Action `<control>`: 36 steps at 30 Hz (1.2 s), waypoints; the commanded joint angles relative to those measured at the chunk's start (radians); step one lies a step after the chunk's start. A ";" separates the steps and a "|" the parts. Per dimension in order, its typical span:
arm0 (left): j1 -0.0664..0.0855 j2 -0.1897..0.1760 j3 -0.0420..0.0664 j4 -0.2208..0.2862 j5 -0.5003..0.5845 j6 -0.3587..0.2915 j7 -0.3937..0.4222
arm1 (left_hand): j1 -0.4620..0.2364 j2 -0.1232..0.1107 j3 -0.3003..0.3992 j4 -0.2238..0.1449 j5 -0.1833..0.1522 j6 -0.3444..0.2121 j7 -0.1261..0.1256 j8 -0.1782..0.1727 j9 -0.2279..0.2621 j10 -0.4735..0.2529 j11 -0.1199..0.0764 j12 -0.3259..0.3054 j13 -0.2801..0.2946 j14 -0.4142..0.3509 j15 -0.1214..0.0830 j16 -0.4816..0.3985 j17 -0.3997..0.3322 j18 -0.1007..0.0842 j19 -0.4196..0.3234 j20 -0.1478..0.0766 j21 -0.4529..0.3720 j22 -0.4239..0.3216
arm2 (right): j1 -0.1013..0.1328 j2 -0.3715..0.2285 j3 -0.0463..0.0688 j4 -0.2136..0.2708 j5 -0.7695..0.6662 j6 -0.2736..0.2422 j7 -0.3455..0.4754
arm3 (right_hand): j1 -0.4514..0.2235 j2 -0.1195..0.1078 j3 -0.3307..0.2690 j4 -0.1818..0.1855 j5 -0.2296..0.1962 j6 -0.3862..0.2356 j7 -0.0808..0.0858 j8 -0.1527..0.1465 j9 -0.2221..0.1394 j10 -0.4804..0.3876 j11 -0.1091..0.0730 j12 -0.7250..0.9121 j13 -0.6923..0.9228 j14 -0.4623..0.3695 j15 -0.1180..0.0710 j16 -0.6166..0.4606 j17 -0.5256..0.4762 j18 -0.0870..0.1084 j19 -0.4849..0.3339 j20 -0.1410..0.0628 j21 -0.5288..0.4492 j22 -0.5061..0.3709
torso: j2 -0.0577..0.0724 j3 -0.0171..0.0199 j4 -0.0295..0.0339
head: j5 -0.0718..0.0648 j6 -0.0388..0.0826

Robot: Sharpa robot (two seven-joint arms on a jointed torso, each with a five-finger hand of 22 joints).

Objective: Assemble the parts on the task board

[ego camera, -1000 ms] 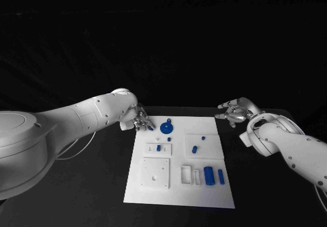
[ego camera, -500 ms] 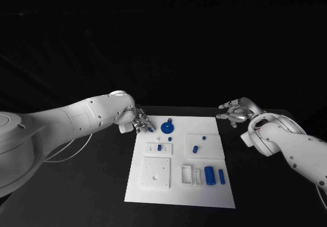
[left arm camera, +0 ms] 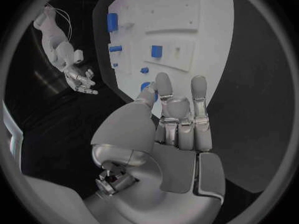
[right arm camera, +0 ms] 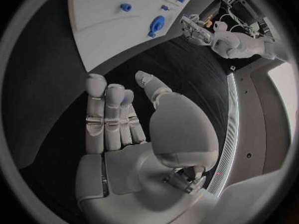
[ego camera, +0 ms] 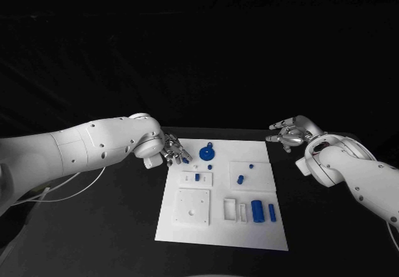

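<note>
Since the picture of a second ago, the whole head view has shifted slightly, so the camera moved. Against the flat white rectangular task board (ego camera: 249, 228), the left hand (ego camera: 172, 150) has kept its station at the far left corner, and the right hand (ego camera: 287, 133) remains off the far right corner. Only the small blue part in the left hand has changed place.

Left hand: fingers loosely extended side by side, holding a small blue part. Right hand: fingers partly curled and apart, holding nothing, above the black worktop (ego camera: 108, 231).

Step in hand, as judged: carrying a picked small blue part; no assembly is evident. The round blue disc-shaped part with a small tab (ego camera: 206, 153) lies on the board's far edge, just beside the left fingertips (ego camera: 184, 157) on their inner side, apart from them. The other small blue pegs (ego camera: 239, 179) sit in mid-board, and the two upright blue cylinders (ego camera: 263, 210) in the near right quarter, well apart from both hands.

Next move, as judged: the left hand must carry the small blue part to the slotted plate and fit it in.
</note>
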 commanded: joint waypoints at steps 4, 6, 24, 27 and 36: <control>0.002 -0.036 -0.014 0.093 -0.071 -0.120 -0.042 | -0.007 0.001 0.005 -0.006 0.002 0.074 -0.059 -0.011 0.189 0.050 -0.008 0.009 -0.004 0.015 -0.001 -0.008 0.009 0.007 0.014 0.000 0.001 0.000 | -0.004 0.001 0.000 -0.004 -0.006 0.014 0.003 | 0.001 0.004 -0.004 -0.002 -0.001 -0.006 0.003 -0.003 0.000 -0.008 0.001 0.001 -0.001 -0.008 0.000 0.001 -0.001 0.017 0.000 0.002 -0.003 0.045 | -0.010 -0.0012 0.0061 | -0.001 -0.011; 0.002 -0.043 -0.017 0.114 -0.091 -0.131 -0.044 | -0.006 0.001 0.005 -0.007 0.003 0.076 -0.059 -0.010 0.190 0.051 -0.009 0.011 -0.005 0.018 -0.001 -0.007 0.015 0.008 0.015 0.000 0.002 0.000 | -0.005 0.002 0.000 -0.004 -0.006 0.014 0.003 | 0.001 0.004 -0.004 -0.002 -0.001 -0.006 0.003 -0.003 0.000 -0.008 0.001 0.001 -0.001 -0.008 0.000 0.001 -0.001 0.017 0.000 0.002 -0.003 0.045 | -0.011 -0.0011 0.0070 | -0.001 -0.013; -0.041 -0.052 -0.022 0.201 -0.248 -0.194 -0.048 | -0.007 0.003 0.005 -0.012 0.007 0.083 -0.062 -0.009 0.199 0.051 -0.011 0.024 -0.009 0.030 -0.001 -0.009 0.040 0.015 0.023 0.005 0.003 -0.001 | -0.007 0.004 0.000 -0.005 -0.005 0.016 0.004 | 0.001 0.006 -0.007 -0.002 0.005 -0.006 0.003 -0.003 0.000 -0.008 0.001 0.001 -0.002 -0.009 0.000 0.001 -0.001 0.017 0.001 0.002 -0.005 0.045 | -0.010 0.0003 0.0060 | 0.003 -0.023; -0.048 -0.050 -0.022 0.202 -0.263 -0.191 -0.049 | -0.006 0.003 0.006 -0.013 0.008 0.082 -0.062 -0.009 0.200 0.051 -0.011 0.024 -0.010 0.030 -0.001 -0.010 0.041 0.016 0.023 0.006 0.003 -0.001 | -0.007 0.003 0.000 -0.005 -0.005 0.016 0.004 | 0.001 0.006 -0.007 -0.002 0.005 -0.006 0.003 -0.003 0.000 -0.008 0.001 0.001 -0.002 -0.009 0.000 0.001 -0.001 0.017 0.001 0.002 -0.005 0.045 | -0.009 -0.0003 0.0060 | 0.001 -0.024; -0.061 -0.042 -0.022 0.197 -0.297 -0.182 -0.051 | -0.006 0.003 0.007 -0.016 0.009 0.083 -0.062 -0.010 0.202 0.051 -0.011 0.024 -0.012 0.031 -0.001 -0.011 0.045 0.016 0.023 0.007 0.003 0.000 | -0.008 0.003 0.000 -0.005 -0.005 0.016 0.004 | 0.001 0.006 -0.007 -0.002 0.005 -0.006 0.003 -0.003 0.000 -0.008 0.001 0.001 -0.002 -0.009 0.000 0.001 -0.001 0.017 0.001 0.002 -0.005 0.045 | -0.010 -0.0004 0.0062 | 0.001 -0.028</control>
